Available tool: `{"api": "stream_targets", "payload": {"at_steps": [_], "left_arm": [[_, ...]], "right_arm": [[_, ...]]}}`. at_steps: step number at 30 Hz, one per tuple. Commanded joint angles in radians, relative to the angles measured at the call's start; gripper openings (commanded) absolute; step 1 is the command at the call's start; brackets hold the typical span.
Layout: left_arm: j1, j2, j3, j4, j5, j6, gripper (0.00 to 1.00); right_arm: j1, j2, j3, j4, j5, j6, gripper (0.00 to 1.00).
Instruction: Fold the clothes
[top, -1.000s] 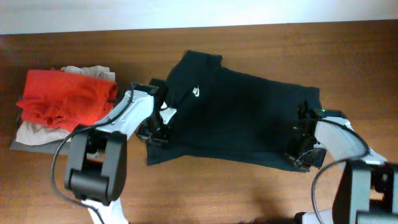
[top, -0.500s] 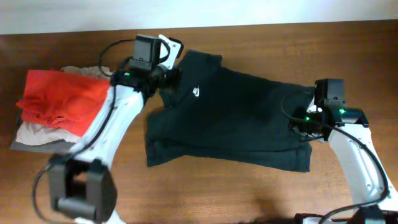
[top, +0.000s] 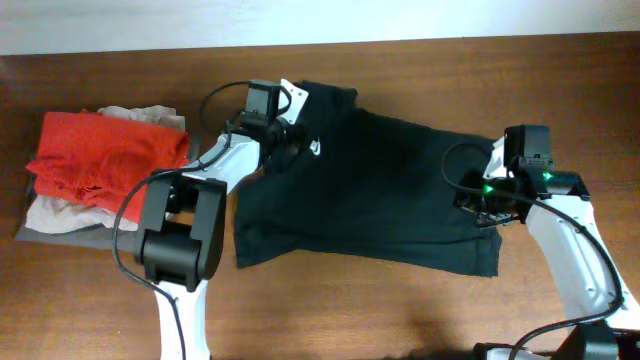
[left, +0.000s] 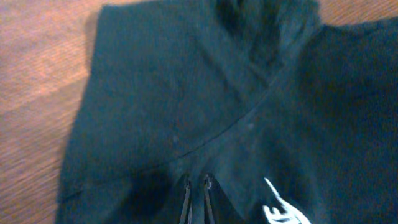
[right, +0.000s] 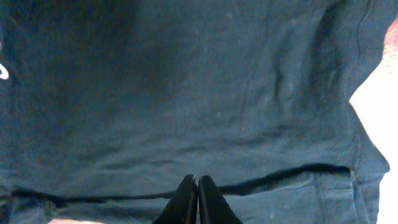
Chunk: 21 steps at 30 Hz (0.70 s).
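Black clothes lie spread on the desk.
You see the left end effector nearly pressed together, the right end effector pressed together, both over fabric.

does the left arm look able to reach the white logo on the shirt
Likely yes: the left pincer sits just beside the white logo on the black shirt, with nothing lying between them.
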Motion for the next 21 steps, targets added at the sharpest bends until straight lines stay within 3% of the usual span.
{"api": "stream_targets", "payload": {"at_steps": [1,3,9,14,19,21], "left_arm": [[0.002,0.062,-0.005,0.014,0.013,0.018,0.08],[0.002,0.088,-0.005,0.013,-0.087,-0.004,0.04],[0.043,0.112,-0.005,-0.011,-0.384,-0.166,0.04],[0.091,0.113,-0.002,-0.025,-0.444,-0.216,0.03],[0.108,0.113,0.014,-0.024,-0.322,-0.171,0.06],[0.100,0.111,0.040,-0.048,-0.319,-0.159,0.13]], "right_arm": [[0.002,0.000,0.011,-0.006,-0.019,-0.015,0.08],[0.002,0.000,0.011,-0.008,-0.019,-0.015,0.07],[0.002,0.000,0.011,-0.006,0.006,-0.014,0.06],[0.002,0.000,0.011,0.018,0.051,-0.014,0.08],[0.002,0.008,0.011,0.101,0.070,-0.010,0.14],[0.002,0.037,0.011,0.129,0.070,0.028,0.14]]}}
